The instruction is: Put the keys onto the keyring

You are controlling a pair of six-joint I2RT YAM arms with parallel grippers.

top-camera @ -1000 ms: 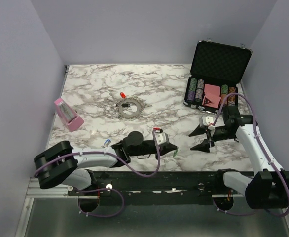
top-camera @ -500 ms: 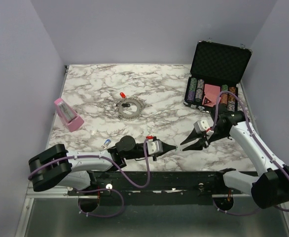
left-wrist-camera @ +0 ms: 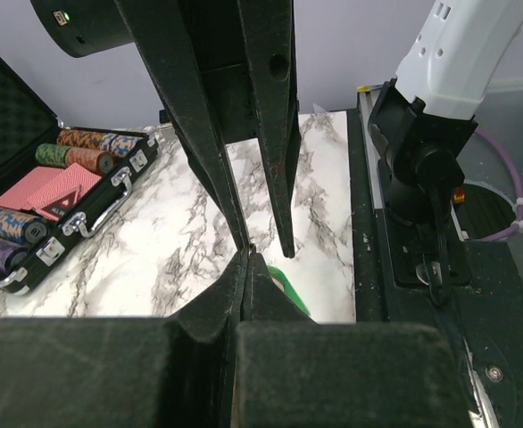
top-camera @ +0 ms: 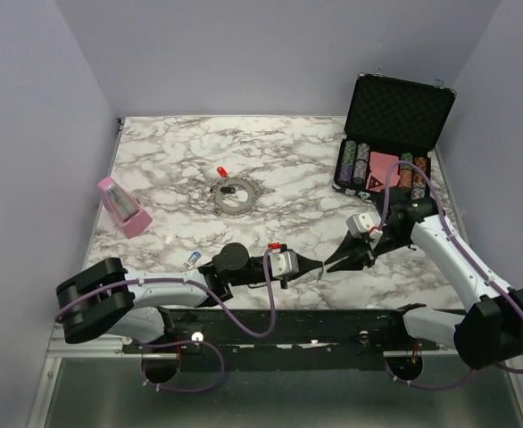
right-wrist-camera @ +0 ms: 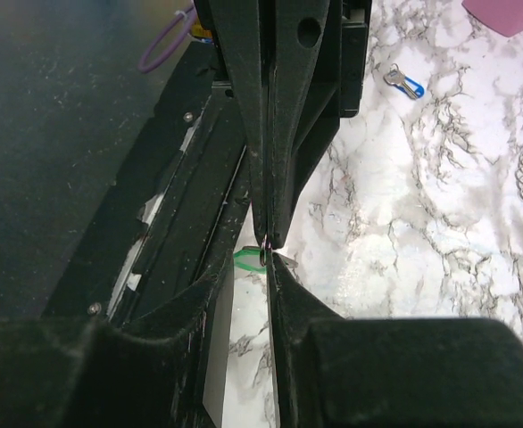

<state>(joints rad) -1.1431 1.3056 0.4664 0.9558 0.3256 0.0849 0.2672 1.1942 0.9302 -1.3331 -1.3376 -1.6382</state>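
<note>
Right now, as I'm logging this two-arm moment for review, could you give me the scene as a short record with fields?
left gripper: shut, green key at its tips
right gripper: fingers slightly apart, tip to tip with the left gripper
keyring: flat on the table, mid-table, no arm at it
red key: just beyond the keyring
blue key: near edge, beside the left arm
poker chip case: open, far right corner
</note>
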